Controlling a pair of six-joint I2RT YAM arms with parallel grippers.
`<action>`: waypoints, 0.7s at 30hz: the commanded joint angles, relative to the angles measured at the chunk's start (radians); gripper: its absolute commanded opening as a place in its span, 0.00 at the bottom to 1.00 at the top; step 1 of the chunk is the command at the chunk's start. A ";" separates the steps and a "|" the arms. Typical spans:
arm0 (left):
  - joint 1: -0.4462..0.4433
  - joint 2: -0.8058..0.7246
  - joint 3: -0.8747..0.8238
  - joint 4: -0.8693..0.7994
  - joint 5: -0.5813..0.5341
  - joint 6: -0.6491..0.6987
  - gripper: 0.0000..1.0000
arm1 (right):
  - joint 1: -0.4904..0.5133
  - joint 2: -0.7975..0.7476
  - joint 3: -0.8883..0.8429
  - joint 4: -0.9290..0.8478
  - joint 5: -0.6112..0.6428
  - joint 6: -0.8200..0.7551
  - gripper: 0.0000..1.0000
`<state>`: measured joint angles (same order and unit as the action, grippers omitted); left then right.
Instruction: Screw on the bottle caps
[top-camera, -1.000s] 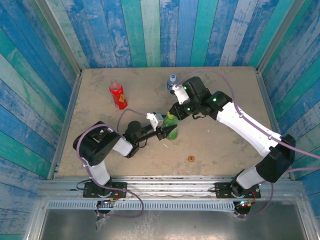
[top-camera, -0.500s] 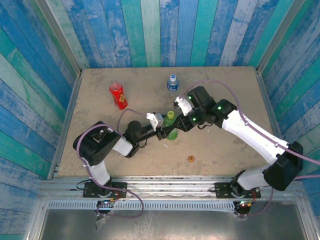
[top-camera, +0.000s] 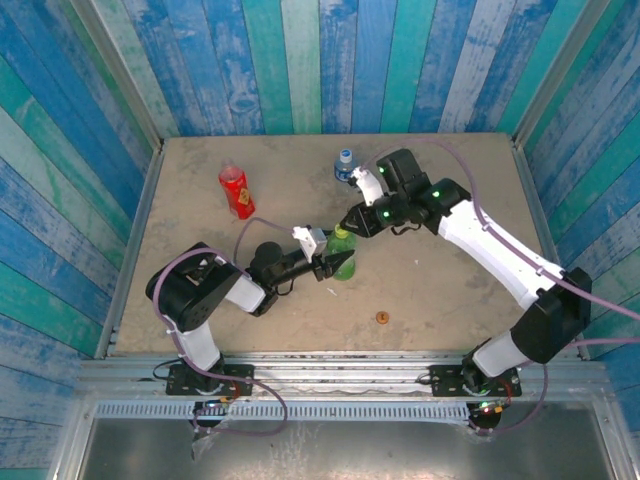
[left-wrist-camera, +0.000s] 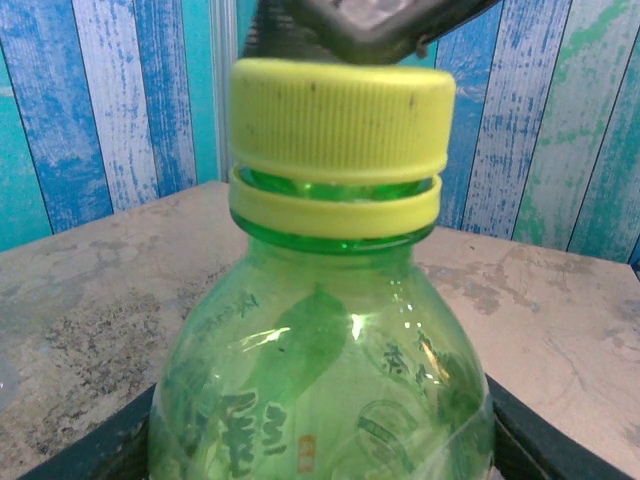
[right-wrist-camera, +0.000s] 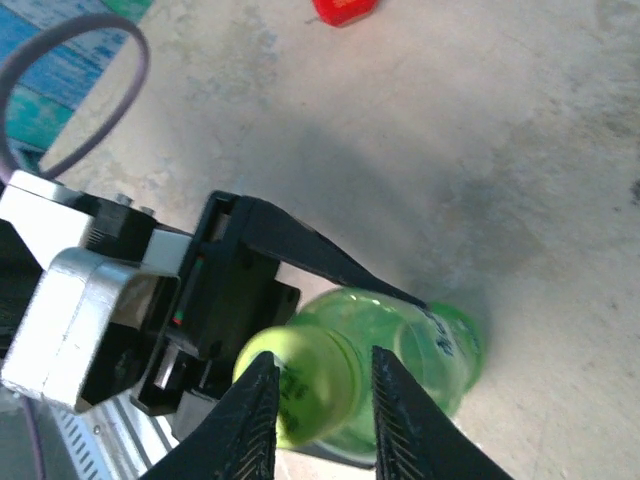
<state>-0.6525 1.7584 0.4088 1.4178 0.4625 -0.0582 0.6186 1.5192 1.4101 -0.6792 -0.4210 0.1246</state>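
Topping its bottle, the green cap sits under the right gripper.

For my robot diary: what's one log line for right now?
left gripper: holds green bottle upright | right gripper: just above its light green cap | orange cap: loose on table

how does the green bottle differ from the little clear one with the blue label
The translucent green plastic bottle wears a light green screw cap; the short clear plastic bottle with a blue label wears a white cap. The green bottle is clamped in the left end effector; the clear bottle stands free, farther back. The green bottle looks larger than the clear bottle. Both stand upright, capped.
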 joint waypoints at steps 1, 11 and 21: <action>0.004 0.033 -0.026 -0.081 -0.003 0.016 0.60 | -0.002 0.009 0.003 -0.033 -0.042 -0.023 0.24; 0.004 0.026 -0.025 -0.085 -0.004 0.015 0.60 | 0.039 -0.110 -0.155 -0.042 -0.135 -0.032 0.19; 0.004 0.024 -0.025 -0.083 0.007 0.016 0.60 | 0.010 -0.106 -0.067 0.005 0.000 -0.005 0.30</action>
<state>-0.6518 1.7584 0.4004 1.4319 0.4698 -0.0528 0.6476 1.4033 1.2961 -0.6979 -0.4667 0.1085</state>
